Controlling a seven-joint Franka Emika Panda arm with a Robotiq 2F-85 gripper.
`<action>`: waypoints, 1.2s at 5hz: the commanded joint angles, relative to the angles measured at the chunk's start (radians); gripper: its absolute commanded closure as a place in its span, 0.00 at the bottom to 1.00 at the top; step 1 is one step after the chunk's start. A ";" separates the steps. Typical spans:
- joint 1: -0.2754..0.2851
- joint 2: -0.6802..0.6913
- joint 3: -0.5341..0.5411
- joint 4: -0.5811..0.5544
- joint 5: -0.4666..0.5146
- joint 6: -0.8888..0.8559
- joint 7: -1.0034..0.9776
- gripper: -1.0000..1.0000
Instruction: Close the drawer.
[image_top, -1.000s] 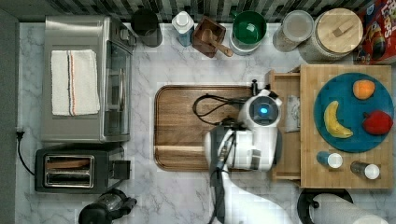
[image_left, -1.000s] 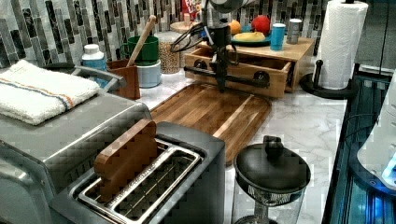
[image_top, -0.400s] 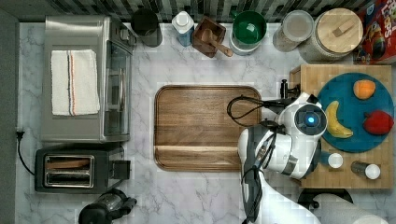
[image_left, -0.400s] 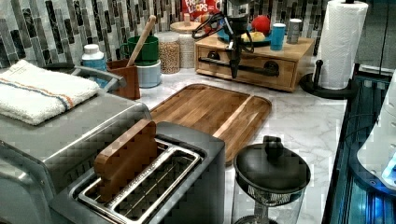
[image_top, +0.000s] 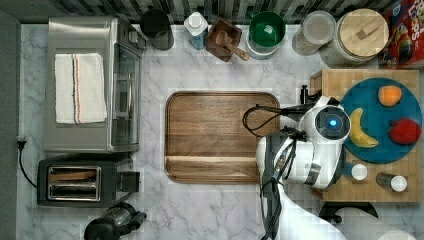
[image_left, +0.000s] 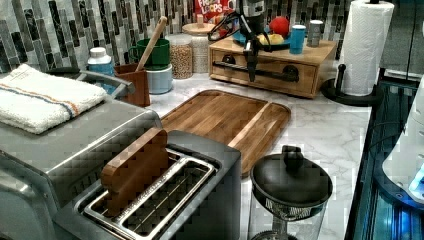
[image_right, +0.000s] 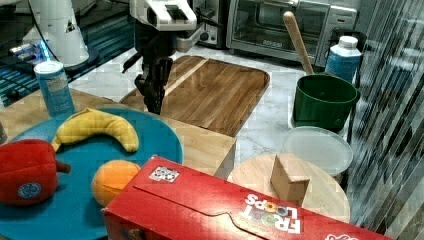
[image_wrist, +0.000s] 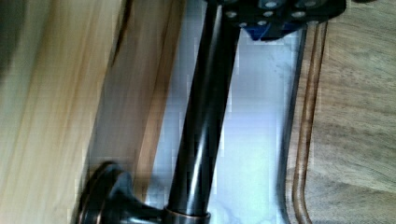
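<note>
The drawer (image_left: 267, 74) sits pushed flush into its wooden box at the upper middle of the left view, under the blue plate (image_top: 382, 150). The gripper (image_left: 251, 75) hangs at the drawer's black handle (image_left: 272, 74); its fingers are closed. The brown tray (image_top: 215, 135) lies centre in the top view.

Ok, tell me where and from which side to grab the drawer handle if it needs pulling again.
Take the drawer by its black bar handle, mid-span between the two round end mounts. The bar stands off the wood front, leaving a gap for a finger behind it. It runs level along the front, so I'd come down from above with one finger on each side of it, much as the gripper hangs now.
</note>
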 joint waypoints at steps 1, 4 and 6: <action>-0.095 0.004 -0.100 0.168 -0.029 0.029 -0.012 1.00; -0.093 0.004 -0.102 0.168 -0.028 0.029 -0.013 1.00; -0.075 0.004 -0.121 0.168 -0.021 0.030 -0.018 1.00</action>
